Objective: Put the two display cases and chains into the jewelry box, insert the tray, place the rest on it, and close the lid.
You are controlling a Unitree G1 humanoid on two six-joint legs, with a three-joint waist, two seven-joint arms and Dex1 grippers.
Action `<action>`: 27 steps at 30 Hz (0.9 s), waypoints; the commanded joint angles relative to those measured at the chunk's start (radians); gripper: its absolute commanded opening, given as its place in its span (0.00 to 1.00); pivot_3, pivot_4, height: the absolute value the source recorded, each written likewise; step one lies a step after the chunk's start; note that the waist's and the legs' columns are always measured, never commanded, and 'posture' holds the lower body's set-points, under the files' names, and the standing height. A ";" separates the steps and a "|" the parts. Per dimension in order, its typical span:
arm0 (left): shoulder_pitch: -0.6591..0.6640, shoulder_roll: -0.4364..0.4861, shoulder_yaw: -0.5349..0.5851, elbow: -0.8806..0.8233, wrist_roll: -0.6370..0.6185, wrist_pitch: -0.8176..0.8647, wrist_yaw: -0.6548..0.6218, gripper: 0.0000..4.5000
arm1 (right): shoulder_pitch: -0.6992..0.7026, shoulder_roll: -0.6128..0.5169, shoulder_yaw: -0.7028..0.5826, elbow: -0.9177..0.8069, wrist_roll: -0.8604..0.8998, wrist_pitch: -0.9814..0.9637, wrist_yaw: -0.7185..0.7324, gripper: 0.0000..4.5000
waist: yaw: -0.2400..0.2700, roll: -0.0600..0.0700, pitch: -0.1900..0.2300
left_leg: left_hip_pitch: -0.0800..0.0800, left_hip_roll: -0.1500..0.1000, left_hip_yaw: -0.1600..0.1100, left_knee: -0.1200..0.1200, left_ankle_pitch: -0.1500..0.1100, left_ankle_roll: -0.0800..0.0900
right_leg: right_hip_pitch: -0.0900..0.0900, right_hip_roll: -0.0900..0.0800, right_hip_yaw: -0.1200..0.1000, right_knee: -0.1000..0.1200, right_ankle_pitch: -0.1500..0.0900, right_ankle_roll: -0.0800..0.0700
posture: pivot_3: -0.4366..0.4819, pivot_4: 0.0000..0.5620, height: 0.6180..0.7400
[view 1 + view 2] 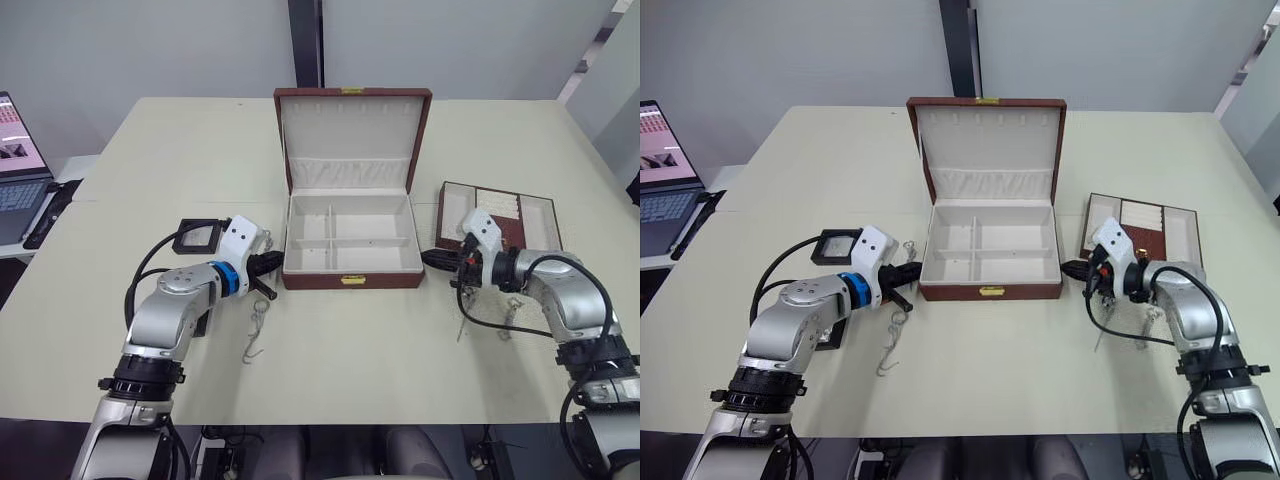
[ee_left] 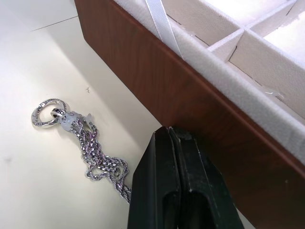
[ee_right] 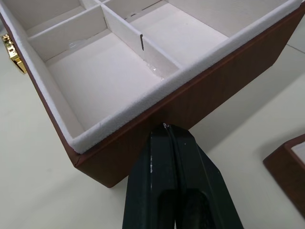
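Brown jewelry box (image 1: 350, 280) (lid up) sits between your left tool (image 1: 268, 263) and right tool (image 1: 432, 259), both pressed together.

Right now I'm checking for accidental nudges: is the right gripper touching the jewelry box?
Touching, it seems. In the right wrist view the shut right gripper has its fingertips against the brown side wall of the jewelry box, with no gap visible between them.

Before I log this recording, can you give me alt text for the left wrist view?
The left gripper, its black fingers shut together and empty, points at the brown outer wall of the open jewelry box. A silver chain with a ring lies on the cream table beside the fingers.
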 commanded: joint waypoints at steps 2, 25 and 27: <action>0.008 -0.017 -0.039 -0.082 -0.031 -0.002 -0.054 0.00 | 0.003 0.014 0.015 -0.061 0.044 0.005 0.019 0.01 | -0.001 0.000 0.000 | 0.000 0.000 0.000 0.000 0.000 0.000 | 0.000 0.000 0.000 0.000 0.000 0.000 | 0.48 0.27 1.00; 0.011 0.044 0.026 -0.024 -0.013 -0.051 -0.069 0.00 | -0.002 -0.005 -0.026 -0.021 0.043 -0.013 0.001 0.01 | -0.003 0.000 0.000 | 0.000 0.000 0.000 0.000 0.000 0.000 | 0.000 0.001 0.000 0.000 0.000 0.000 | 0.48 0.27 1.00; 0.009 0.050 0.032 -0.021 -0.013 -0.053 -0.071 0.00 | -0.002 -0.011 -0.030 -0.016 0.044 -0.017 0.000 0.01 | -0.003 0.000 0.000 | 0.000 0.000 0.000 0.000 0.000 0.000 | 0.000 0.001 0.000 0.000 0.000 0.000 | 0.48 0.27 1.00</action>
